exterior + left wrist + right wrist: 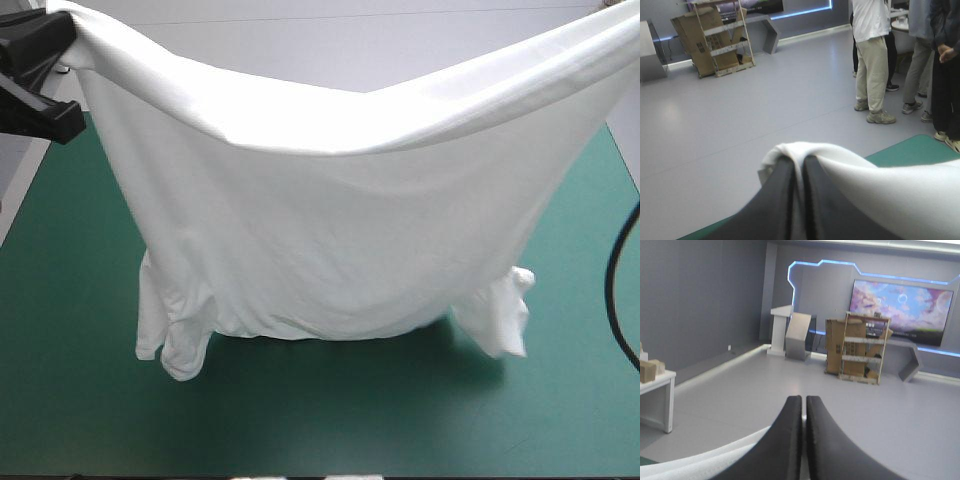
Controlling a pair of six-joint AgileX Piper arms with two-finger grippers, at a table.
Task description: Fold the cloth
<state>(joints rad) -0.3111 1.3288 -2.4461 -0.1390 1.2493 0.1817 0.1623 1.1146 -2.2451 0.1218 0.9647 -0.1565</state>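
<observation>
The white T-shirt (330, 230) hangs spread wide over the teal-green table, stretched between both arms by its upper edge, which sags in the middle. Its two sleeves (175, 345) (505, 315) dangle at the lower corners near the cover. My left gripper (68, 45) is at the far left corner, raised; in the left wrist view that gripper (799, 160) is shut on a bunched fold of the T-shirt (880, 185). My right gripper (803, 399) is also raised and all but shut, with the T-shirt (700, 462) running off beside it. It lies outside the high view.
The teal-green cover (60, 320) shows in front of the hanging shirt and on both sides of it. The table's far edge lies behind the shirt's top.
</observation>
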